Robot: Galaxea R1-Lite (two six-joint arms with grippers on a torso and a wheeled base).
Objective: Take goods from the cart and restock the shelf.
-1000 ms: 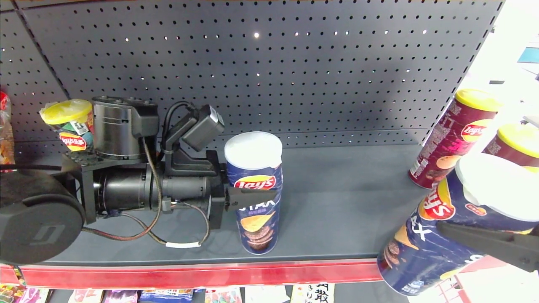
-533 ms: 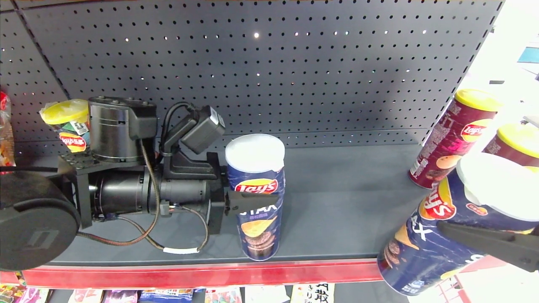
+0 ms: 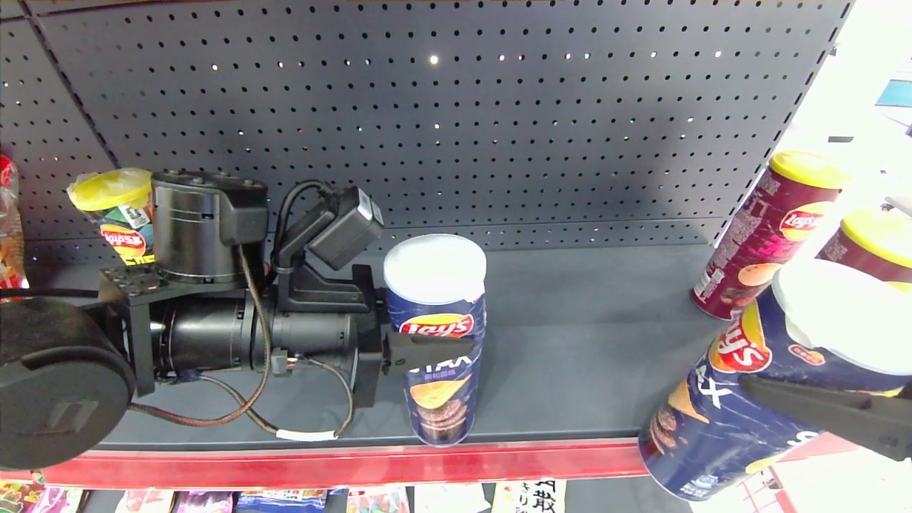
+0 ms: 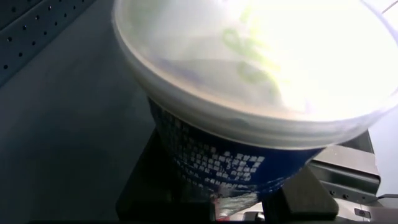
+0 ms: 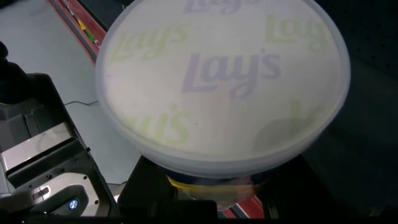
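A dark grey perforated metal back panel fills the wall behind, its rows of small round holes letting pinpoints of white light through near the top. A slanted upright seam divides the panel on the left. Below it lies a dark grey flat shelf board, matt and evenly lit, edged at the front by a glossy red plastic strip. Beyond the panel's right edge the room is washed out in bright white glare, perhaps daylight or strong lamps. The right wrist view shows a pale grey smooth floor below the shelf.
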